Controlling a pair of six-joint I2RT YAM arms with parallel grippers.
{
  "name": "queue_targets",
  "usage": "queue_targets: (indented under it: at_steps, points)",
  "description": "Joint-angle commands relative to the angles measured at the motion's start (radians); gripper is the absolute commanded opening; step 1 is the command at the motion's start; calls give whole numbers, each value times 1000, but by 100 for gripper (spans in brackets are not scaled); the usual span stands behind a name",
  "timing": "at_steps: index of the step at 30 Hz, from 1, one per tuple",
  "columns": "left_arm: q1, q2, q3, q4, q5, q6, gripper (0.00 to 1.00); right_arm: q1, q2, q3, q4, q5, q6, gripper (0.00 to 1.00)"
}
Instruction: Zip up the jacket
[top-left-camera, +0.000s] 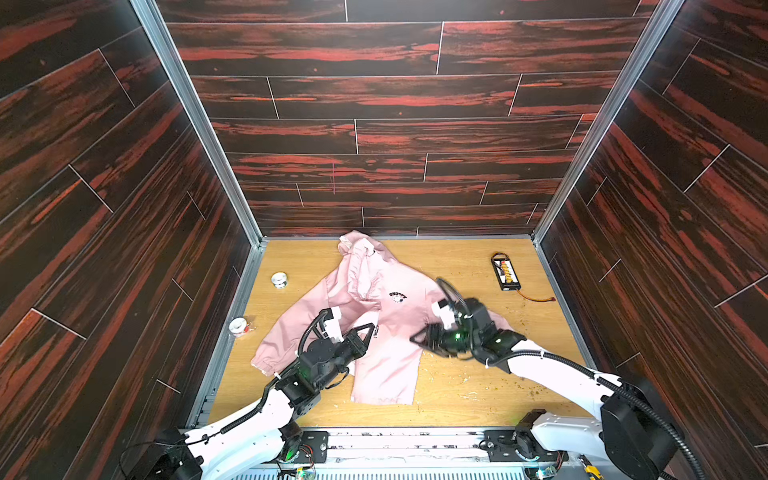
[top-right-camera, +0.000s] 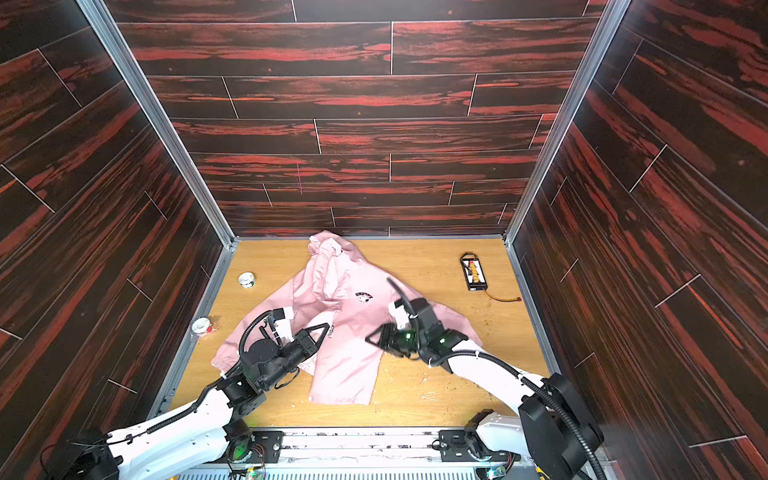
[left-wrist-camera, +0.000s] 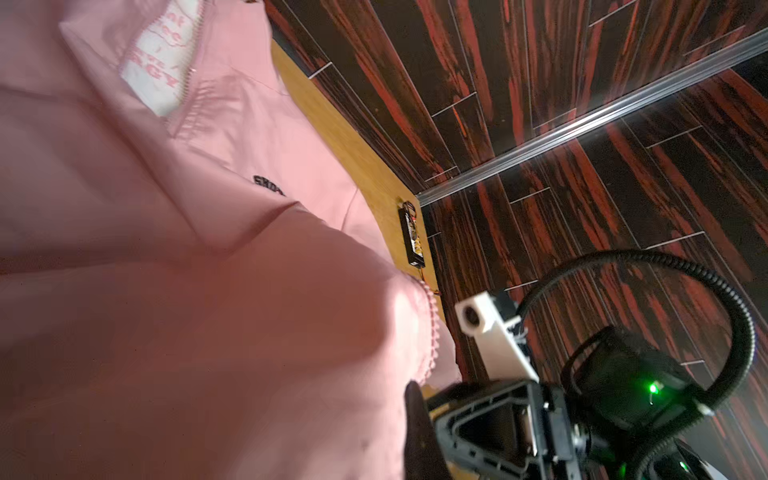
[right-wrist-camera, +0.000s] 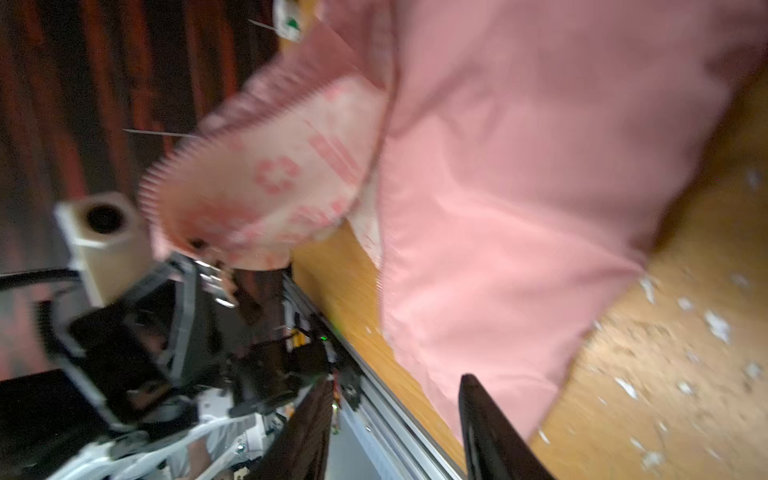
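In both top views the jacket (top-left-camera: 390, 370) lies front-up in the middle of the table (top-left-camera: 457, 257), hood (top-left-camera: 357, 249) toward the back wall. My left tool (top-left-camera: 371, 329) is clamped on its front edge, at the bottom corner by the hem, with a small metal piece (top-left-camera: 376, 331) at the tips (the zipper pull, I think). My right tool (top-left-camera: 419, 340) hovers low over the panel on its own side, jaws apart and holding nothing.

The left wrist view is mostly pink cloth. A raised fold carries pink zipper teeth (left-wrist-camera: 432, 332) along its rim, and the front gapes open up by the collar.

The right wrist view is blurred. It shows the flap in my left tool turned out so the printed lining (right-wrist-camera: 282, 174) faces up. One finger (right-wrist-camera: 490, 428) of my right tool stands just beside the flat panel's edge.

I judge the zip is undone. To do this step well, I should pinch only the tape of the free edge near the hem, keep it flat, and bring its bottom end square to the slider before any pull.
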Motion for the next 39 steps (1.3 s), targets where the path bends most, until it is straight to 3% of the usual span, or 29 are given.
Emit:
queue_targets:
  at_steps: [1,7,14,18,20,24,30,39]
  points:
    - [7,-24,-36,-6,-77,-21,0,103,58,14,-166,175,-74,51]
    - [16,-102,-81,-74,-119,-31,0,232,220,81,-179,299,-57,54]
    - [25,-256,-121,-187,-137,-30,0,249,334,129,-170,351,-57,53]
    - [30,-336,-150,-236,-156,-43,0,250,367,143,-174,395,-60,39]
    - [32,-368,-155,-268,-159,-45,0,240,365,142,-182,417,-62,24]
    - [33,-395,-158,-288,-156,-46,0,181,318,123,-184,416,-92,0]
    - [33,-315,-149,-169,-111,-63,0,32,246,131,-224,361,-212,0]
    - [33,7,-12,22,-4,-50,0,-246,229,213,-310,280,-407,0]
